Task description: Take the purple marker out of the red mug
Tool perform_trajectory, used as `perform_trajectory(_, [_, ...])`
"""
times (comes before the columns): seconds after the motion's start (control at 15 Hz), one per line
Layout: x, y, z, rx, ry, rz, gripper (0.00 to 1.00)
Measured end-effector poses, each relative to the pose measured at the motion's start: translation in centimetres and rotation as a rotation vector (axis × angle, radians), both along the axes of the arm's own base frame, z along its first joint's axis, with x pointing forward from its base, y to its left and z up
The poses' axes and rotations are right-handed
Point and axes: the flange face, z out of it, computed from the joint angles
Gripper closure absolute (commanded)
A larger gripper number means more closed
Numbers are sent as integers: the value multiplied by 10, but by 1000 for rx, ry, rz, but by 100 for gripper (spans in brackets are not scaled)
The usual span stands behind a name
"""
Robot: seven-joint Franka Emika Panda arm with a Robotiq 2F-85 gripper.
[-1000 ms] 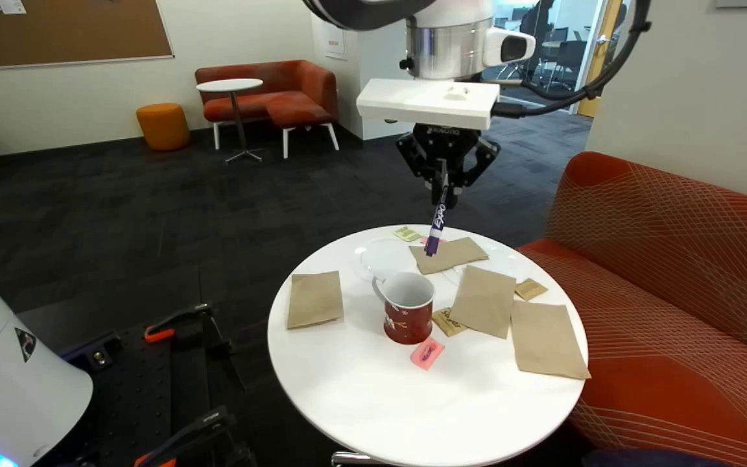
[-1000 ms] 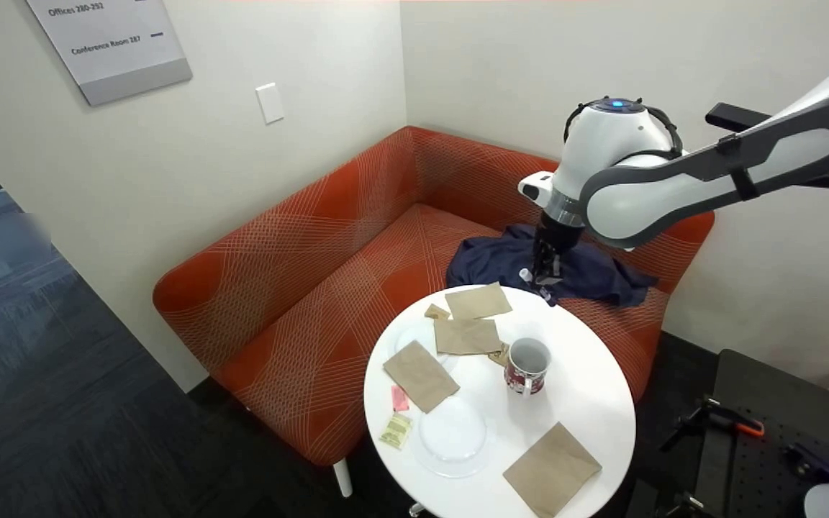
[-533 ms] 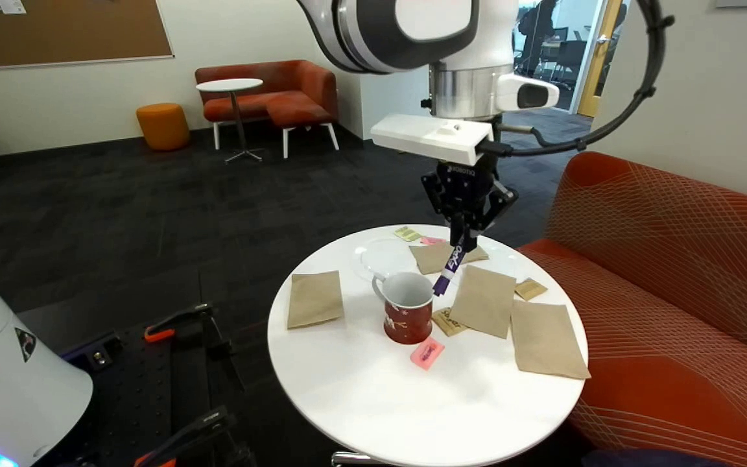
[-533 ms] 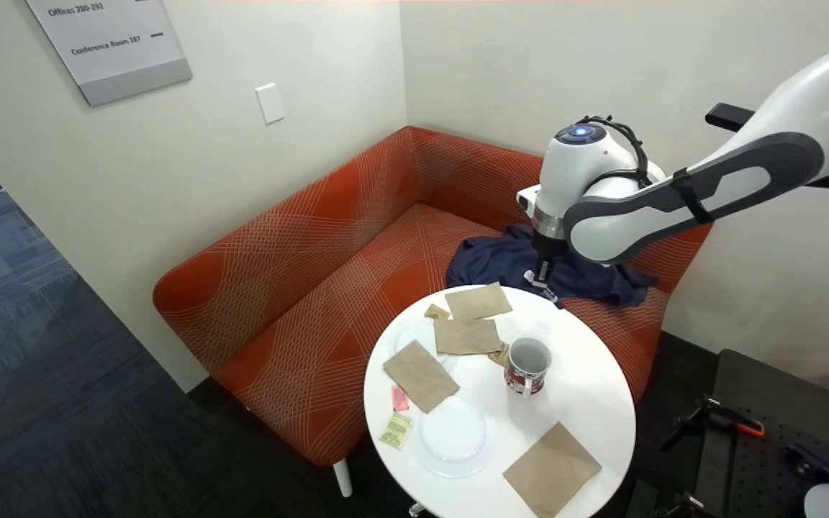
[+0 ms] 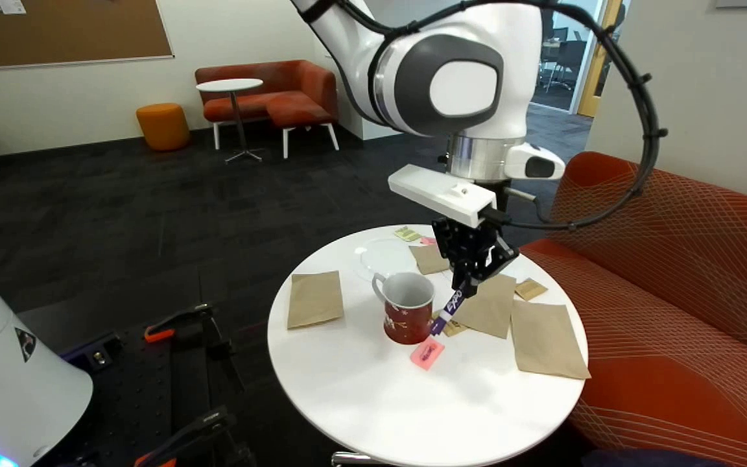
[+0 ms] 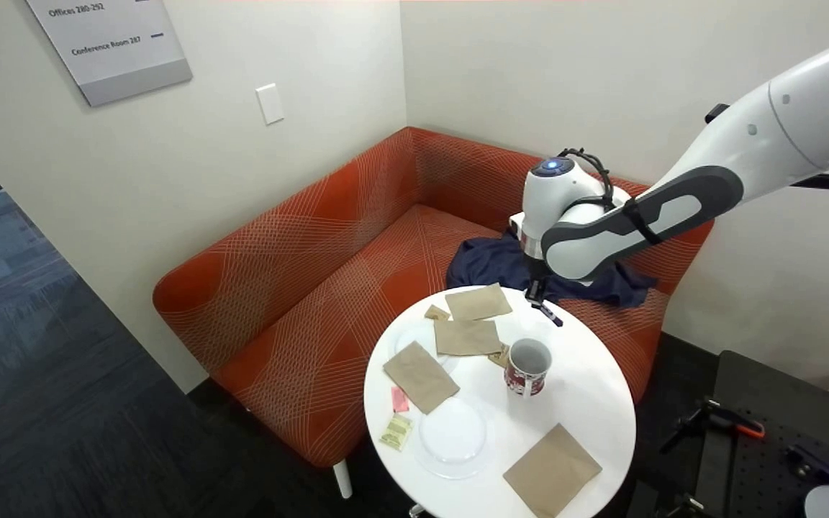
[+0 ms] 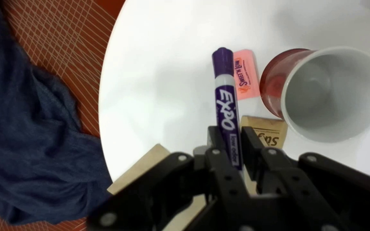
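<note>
The purple Expo marker (image 7: 226,106) is outside the red mug (image 5: 408,318), held in the gripper (image 7: 232,136), whose jaws pinch its barrel; it slants, cap end lowest, and whether the cap touches the white round table (image 5: 399,415) I cannot tell; the mug stands upright, pale inside, its handle on the side away from the marker; a pink Sweet'N Low packet (image 7: 247,75) lies just beside the mug, the marker running along its edge in the wrist view; a tan sugar packet (image 7: 267,128) lies near the mug, partly behind the gripper; around them in both exterior views are four brown paper napkins (image 6: 467,337), one set apart from the other three; a pale round plate (image 6: 452,432) lies by the three, and a second plate (image 6: 417,333) shows partly from under them; a yellow-green packet (image 6: 396,430) and a second pink packet (image 6: 400,398) lie near the table's edge; a red-orange sofa (image 6: 328,302) runs beside the table, a navy cloth (image 6: 486,260) on its seat.
</note>
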Motion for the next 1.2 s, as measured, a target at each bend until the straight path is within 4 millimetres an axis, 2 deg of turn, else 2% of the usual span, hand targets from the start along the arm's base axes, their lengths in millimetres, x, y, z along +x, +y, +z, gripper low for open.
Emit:
perform_trajectory(0.47, [6, -22, -53, -8, 76, -29, 95])
perform_trajectory(0.73, [7, -35, -75, -11, 112, -48, 95])
perform_trajectory(1.2, [9, -45, -107, -8, 171, -61, 95])
